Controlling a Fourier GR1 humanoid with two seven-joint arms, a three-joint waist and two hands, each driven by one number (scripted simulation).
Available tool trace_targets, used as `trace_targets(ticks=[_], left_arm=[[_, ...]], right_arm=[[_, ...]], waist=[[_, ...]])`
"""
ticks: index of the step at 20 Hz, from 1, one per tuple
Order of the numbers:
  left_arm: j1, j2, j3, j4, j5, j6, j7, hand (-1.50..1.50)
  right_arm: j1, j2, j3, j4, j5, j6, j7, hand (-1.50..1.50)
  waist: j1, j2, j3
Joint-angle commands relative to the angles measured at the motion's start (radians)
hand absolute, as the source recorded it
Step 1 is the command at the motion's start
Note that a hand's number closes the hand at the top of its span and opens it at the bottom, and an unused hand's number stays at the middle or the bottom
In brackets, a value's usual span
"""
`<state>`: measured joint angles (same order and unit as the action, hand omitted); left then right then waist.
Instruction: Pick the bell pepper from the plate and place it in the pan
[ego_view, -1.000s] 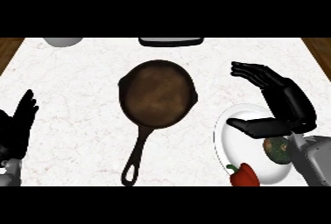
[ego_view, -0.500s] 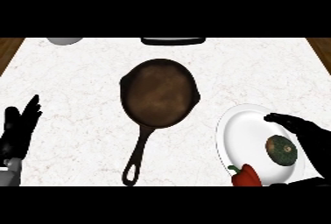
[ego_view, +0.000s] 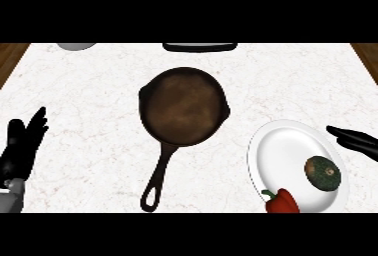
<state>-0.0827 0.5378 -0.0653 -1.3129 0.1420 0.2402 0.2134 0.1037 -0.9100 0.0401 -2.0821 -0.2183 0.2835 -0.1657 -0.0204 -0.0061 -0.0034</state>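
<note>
At the far left edge the left hand (ego_view: 22, 145) rests with its fingers straight and pointing up, released and holding nothing. Right of it, at the middle of the marbled surface (ego_view: 81, 100), lies the pan (ego_view: 184, 107), dark and empty, its handle running toward the near side. At the far edge sit a grey object (ego_view: 76, 46), only partly in view, and a dark tray-like thing (ego_view: 201, 47).

Further right is the white plate (ego_view: 284, 145). On it, near its right side, lies a round dark green thing (ego_view: 323, 172). The red bell pepper (ego_view: 280, 201) sits at the plate's near edge, partly cut off by the view's lower limit.

At the right edge the right hand (ego_view: 358, 141) shows only as extended fingers beside the plate, released and touching nothing.

The task seems to be at the reaching step, with no grasp made. The next move calls for bringing the right hand nearer and leftward over the green thing, closing round it while avoiding the pepper.
</note>
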Motion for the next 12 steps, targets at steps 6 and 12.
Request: trace_targets(ticks=[6, 12], left_arm=[[-0.024, -0.011, -0.011, 0.005, -0.030, -0.003, -0.001, 0.00], [-0.057, -0.011, 0.030, 0.068, -0.001, -0.057, -0.023, 0.00]], right_arm=[[-0.067, -0.215, 0.111, -0.240, 0.239, 0.081, 0.373, -1.50], [-0.160, -0.185, 0.309, -0.344, 0.363, 0.148, 0.622, -1.50]], waist=[[0.024, 0.004, 0.001], [0.033, 0.008, 0.001]])
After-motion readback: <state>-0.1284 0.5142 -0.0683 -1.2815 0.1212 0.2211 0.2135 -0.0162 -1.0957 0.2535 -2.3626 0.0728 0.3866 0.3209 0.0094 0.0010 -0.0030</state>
